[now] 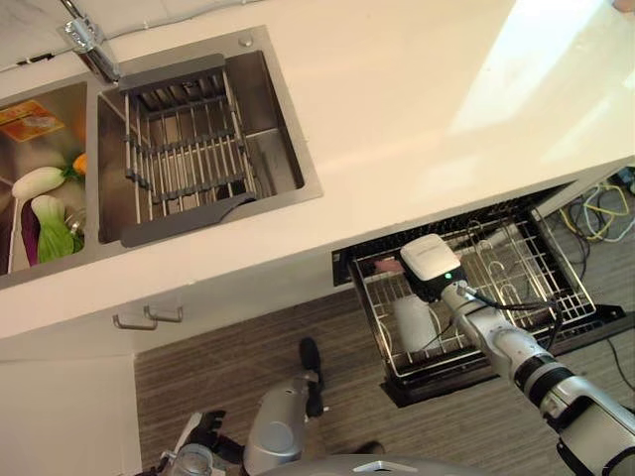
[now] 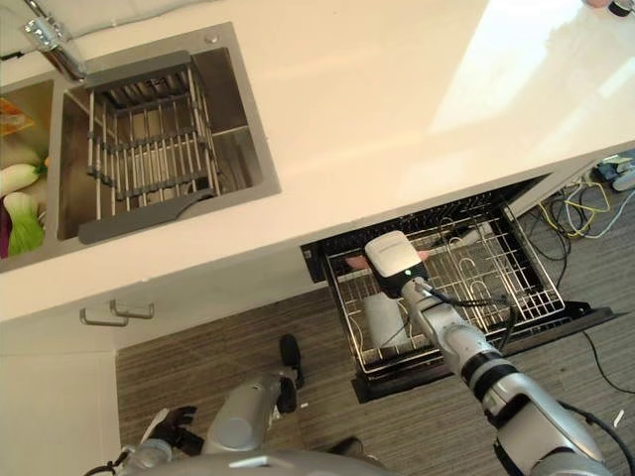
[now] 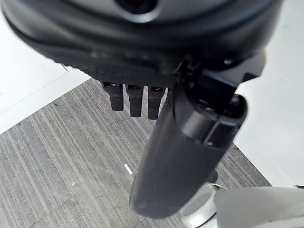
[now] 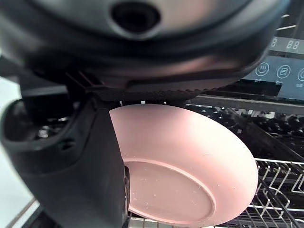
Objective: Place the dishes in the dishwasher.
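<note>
A pink bowl (image 4: 190, 161) is held in my right hand (image 4: 80, 161), the thumb lying over its rim and the fingers hidden behind it. The bowl hangs tilted just above the left part of the pulled-out dishwasher rack (image 1: 556, 288), and a sliver of pink (image 1: 389, 266) shows beside my wrist. A pale cup (image 1: 412, 322) lies in the rack below the arm. My left hand (image 1: 311, 372) hangs low by the cabinet front over the floor, fingers (image 3: 135, 102) relaxed and holding nothing.
The white counter (image 1: 417, 109) runs over the dishwasher. A sink with a wire drying rack (image 1: 184, 149) is at the left, vegetables (image 1: 45, 213) in the basin beside it, a faucet (image 1: 89, 45) behind. Loose cables (image 1: 595, 208) lie on the floor at the right.
</note>
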Robot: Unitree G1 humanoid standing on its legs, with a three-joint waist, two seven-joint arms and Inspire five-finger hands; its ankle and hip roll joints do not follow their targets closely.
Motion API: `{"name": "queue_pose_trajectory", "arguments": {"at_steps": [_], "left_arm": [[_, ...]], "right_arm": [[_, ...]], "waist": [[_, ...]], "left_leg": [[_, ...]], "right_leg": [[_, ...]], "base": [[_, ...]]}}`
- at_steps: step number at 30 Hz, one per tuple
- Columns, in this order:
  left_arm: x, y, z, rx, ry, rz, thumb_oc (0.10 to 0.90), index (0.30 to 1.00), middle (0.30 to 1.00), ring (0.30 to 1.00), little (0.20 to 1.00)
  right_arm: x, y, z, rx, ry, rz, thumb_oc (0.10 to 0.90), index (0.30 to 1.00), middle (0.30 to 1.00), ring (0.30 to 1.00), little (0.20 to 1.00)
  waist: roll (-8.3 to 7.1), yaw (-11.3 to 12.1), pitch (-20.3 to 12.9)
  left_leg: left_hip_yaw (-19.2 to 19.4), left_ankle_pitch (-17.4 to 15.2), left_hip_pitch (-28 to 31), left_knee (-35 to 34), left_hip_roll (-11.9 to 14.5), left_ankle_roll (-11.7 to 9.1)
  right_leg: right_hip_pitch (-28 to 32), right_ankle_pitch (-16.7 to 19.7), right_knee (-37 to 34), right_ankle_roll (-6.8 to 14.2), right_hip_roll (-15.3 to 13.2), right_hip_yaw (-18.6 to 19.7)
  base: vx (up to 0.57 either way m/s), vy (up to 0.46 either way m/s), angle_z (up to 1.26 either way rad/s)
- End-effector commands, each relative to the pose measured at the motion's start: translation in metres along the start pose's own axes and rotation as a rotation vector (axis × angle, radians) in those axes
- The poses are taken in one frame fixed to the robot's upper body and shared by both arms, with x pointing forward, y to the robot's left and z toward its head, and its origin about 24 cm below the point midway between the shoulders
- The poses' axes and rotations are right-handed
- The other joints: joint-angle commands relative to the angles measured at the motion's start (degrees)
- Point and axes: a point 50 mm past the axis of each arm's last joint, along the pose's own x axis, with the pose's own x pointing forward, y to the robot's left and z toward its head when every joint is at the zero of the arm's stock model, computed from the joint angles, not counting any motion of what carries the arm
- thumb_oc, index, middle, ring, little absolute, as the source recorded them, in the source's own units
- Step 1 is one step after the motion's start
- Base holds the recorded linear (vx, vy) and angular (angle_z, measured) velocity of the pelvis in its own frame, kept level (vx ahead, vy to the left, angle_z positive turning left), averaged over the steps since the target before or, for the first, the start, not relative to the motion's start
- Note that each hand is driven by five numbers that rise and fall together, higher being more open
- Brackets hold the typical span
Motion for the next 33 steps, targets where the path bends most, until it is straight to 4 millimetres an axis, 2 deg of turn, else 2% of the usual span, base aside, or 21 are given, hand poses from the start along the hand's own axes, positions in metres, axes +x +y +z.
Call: {"name": "queue_pose_trajectory", "arguments": {"at_steps": [1,4,8,9,10,12,13,14,17,20,21,22,24,25,26,27,28,30,31,32,33], "left_arm": [[-0.006,-0.01,-0.018,0.058,0.037,-0.022,0.8,0.9,0.9,0.9,0.9],[-0.005,-0.008,-0.019,0.056,0.044,-0.016,0.8,0.9,0.9,0.9,0.9],[-0.005,-0.006,-0.019,0.055,0.049,-0.016,0.8,0.9,0.9,0.9,0.9],[-0.005,-0.006,-0.021,0.043,0.065,-0.019,0.8,0.9,0.9,0.9,0.9],[-0.005,-0.006,-0.021,0.048,0.065,-0.02,0.8,0.9,0.9,0.9,0.9],[-0.005,-0.005,-0.025,0.054,0.088,-0.022,0.8,0.9,0.9,0.9,0.9],[-0.006,-0.004,-0.03,0.048,0.114,-0.013,0.8,0.9,0.9,0.9,0.9],[-0.006,-0.004,-0.03,0.052,0.113,-0.015,0.8,0.9,0.9,0.9,0.9],[-0.005,-0.004,-0.027,0.006,0.121,0.003,0.8,0.9,0.9,0.9,0.9],[-0.002,-0.005,-0.015,-0.029,0.083,0.012,0.8,0.9,0.9,0.9,0.9],[-0.002,-0.005,-0.015,-0.026,0.081,0.011,0.8,0.9,0.9,0.9,0.9],[-0.001,-0.006,-0.01,-0.045,0.065,0.015,0.8,0.9,0.9,0.9,0.9],[-0.001,-0.01,0.0,-0.077,0.036,0.005,0.8,0.9,0.9,0.9,0.9],[0.0,-0.011,0.005,-0.095,0.02,0.0,0.8,0.9,0.9,0.9,0.9],[0.0,-0.014,0.011,-0.115,0.0,-0.013,0.8,0.9,0.9,0.9,0.9],[0.0,-0.017,0.014,-0.128,-0.009,-0.02,0.8,0.9,0.9,0.9,0.9],[-0.001,-0.02,0.015,-0.13,-0.009,-0.033,0.8,0.9,0.9,0.9,0.9],[-0.003,-0.028,0.014,-0.123,-0.004,-0.063,0.8,0.9,0.9,0.9,0.9],[-0.004,-0.031,0.011,-0.116,0.004,-0.072,0.8,0.9,0.9,0.9,0.9],[-0.004,-0.032,0.011,-0.114,0.003,-0.073,0.8,0.9,0.9,0.9,0.9],[-0.005,-0.035,0.004,-0.106,0.028,-0.081,0.8,0.9,0.9,0.9,0.9]], "right_arm": [[-0.002,0.003,-0.022,-0.128,0.035,0.047,0.8,0.9,0.9,0.9,0.9],[-0.006,0.011,-0.014,-0.089,0.005,0.086,0.8,0.9,0.9,0.9,0.9],[-0.01,0.008,-0.011,0.003,-0.015,0.091,0.8,0.9,0.9,0.9,0.9],[-0.016,0.003,-0.009,0.173,0.016,0.052,0.8,0.9,0.9,0.9,0.9],[-0.018,0.003,-0.01,0.177,0.021,0.056,0.8,0.9,0.9,0.9,0.9],[-0.023,-0.012,-0.009,0.336,0.031,-0.016,0.8,0.9,0.9,0.9,0.9],[-0.03,-0.027,-0.008,0.463,0.028,-0.09,0.8,0.9,0.9,0.9,0.9],[-0.032,-0.028,-0.01,0.466,0.033,-0.087,0.8,0.9,0.9,0.9,0.9],[-0.05,-0.052,-0.018,0.753,0.116,-0.272,0.8,0.9,0.9,0.9,0.9],[-0.065,-0.084,-0.037,0.826,0.173,-0.495,0.8,0.9,0.9,0.9,0.9],[-0.066,-0.084,-0.038,0.827,0.177,-0.496,0.8,0.9,0.9,0.9,0.9],[-0.071,-0.096,-0.05,0.828,0.217,-0.598,0.8,0.9,0.9,0.9,0.9],[-0.088,-0.099,-0.07,0.826,0.33,-0.693,0.8,0.9,0.9,0.9,0.9],[-0.099,-0.095,-0.084,0.778,0.419,-0.714,0.8,0.9,0.9,0.9,0.9],[-0.125,-0.071,-0.114,0.685,0.654,-0.691,0.558,0.538,0.538,0.538,0.538],[-0.143,-0.052,-0.128,0.655,0.802,-0.659,0.505,0.458,0.458,0.458,0.458],[-0.161,-0.035,-0.137,0.64,0.93,-0.634,0.4,0.3,0.3,0.3,0.3],[-0.205,0.01,-0.146,0.607,1.217,-0.507,0.4,0.3,0.3,0.3,0.3],[-0.217,0.022,-0.147,0.593,1.29,-0.472,0.4,0.3,0.3,0.3,0.3],[-0.217,0.022,-0.147,0.591,1.293,-0.474,0.4,0.3,0.3,0.3,0.3],[-0.238,0.048,-0.14,0.608,1.428,-0.388,0.4,0.3,0.3,0.3,0.3]], "waist": [[4.89,1.51,-3.98],[4.64,0.89,-4.03],[4.15,-0.01,-4.2],[3.52,-1.47,-4.58],[3.52,-1.16,-4.63],[2.74,-2.38,-5.35],[2.13,-3.79,-6.11],[2.14,-3.47,-6.17],[1.56,-6.95,-7.28],[1.71,-9.12,-8.1],[1.73,-8.8,-8.03],[1.83,-9.97,-8.28],[2.15,-10.79,-8.46],[2.25,-11.33,-8.66],[2.47,-12.21,-9.0],[2.47,-12.84,-9.12],[2.61,-13.05,-9.17],[2.85,-13.33,-9.29],[2.95,-13.31,-9.32],[3.0,-13.24,-9.38],[3.22,-13.15,-9.36]], "left_leg": [[-0.01,7.34,6.11,-9.94,6.38,-9.87],[0.14,7.49,6.43,-10.14,6.74,-10.1],[0.54,7.59,6.9,-10.14,7.25,-10.35],[0.82,7.34,7.79,-10.15,7.47,-10.38],[0.97,7.32,7.82,-10.11,7.44,-10.27],[1.38,7.01,8.75,-10.02,7.53,-10.21],[1.95,6.63,9.92,-10.07,7.64,-10.22],[2.13,6.62,9.95,-10.05,7.62,-10.13],[3.18,5.64,12.12,-9.63,7.81,-9.88],[3.95,5.39,13.54,-9.78,7.9,-9.78],[4.03,5.41,13.68,-9.84,7.91,-9.8],[4.31,5.46,14.01,-9.85,8.06,-9.79],[4.43,5.5,14.52,-9.99,8.14,-9.77],[4.44,5.55,14.69,-10.07,8.21,-9.77],[4.4,5.72,14.73,-10.15,8.44,-9.83],[4.38,5.73,14.77,-10.2,8.49,-9.76],[4.3,5.75,14.74,-10.26,8.5,-9.7],[4.07,5.74,14.66,-10.42,8.44,-9.59],[3.92,5.72,14.59,-10.49,8.39,-9.56],[3.9,5.72,14.57,-10.5,8.39,-9.55],[3.7,5.63,14.53,-10.6,8.25,-9.49]], "right_leg": [[-0.85,-5.22,2.03,-1.3,0.61,1.9],[-0.62,-5.02,1.28,-1.44,1.1,2.39],[-0.14,-4.68,0.24,-1.34,1.64,2.84],[0.16,-4.45,-0.29,-1.2,1.97,3.83],[0.19,-4.26,-0.42,-1.12,1.94,3.81],[0.55,-3.93,-1.0,-1.01,2.12,5.01],[0.76,-4.12,-1.2,-0.83,2.3,6.55],[0.74,-4.02,-1.22,-0.78,2.23,6.58],[0.71,-4.21,-1.42,-0.32,2.2,10.12],[0.82,-4.41,-1.33,-0.45,2.23,12.47],[0.88,-4.42,-1.32,-0.47,2.23,12.56],[0.97,-4.49,-1.3,-0.54,2.33,12.99],[1.26,-4.45,-1.3,-0.6,2.39,13.2],[1.27,-4.44,-1.31,-0.63,2.49,13.25],[1.32,-4.36,-1.3,-0.78,2.57,13.26],[1.3,-4.29,-1.29,-0.9,2.68,13.22],[1.33,-4.23,-1.27,-1.01,2.72,13.09],[1.38,-4.07,-1.24,-1.05,2.71,12.76],[1.36,-4.02,-1.22,-1.09,2.72,12.77],[1.34,-4.01,-1.23,-1.09,2.73,12.74],[1.32,-3.9,-1.19,-1.09,2.65,12.65]], "base": [[0.0,0.0,0.0],[-0.01,-0.011,-0.01],[-0.04,-0.025,-0.07],[-0.02,-0.01,-0.15],[-0.03,-0.018,-0.16],[0.0,-0.011,-0.26],[0.0,-0.002,-0.38],[-0.01,-0.009,-0.45],[-0.01,0.004,-0.58],[0.01,0.015,-0.66],[0.0,0.007,-0.59],[0.0,0.007,-0.57],[-0.01,0.009,-0.36],[0.0,0.0,0.0],[0.0,-0.013,0.11],[0.0,-0.012,0.07],[0.0,0.0,0.0],[0.0,-0.003,0.17],[0.0,0.003,0.23],[0.01,0.011,0.03],[0.01,0.012,-0.13]]}}
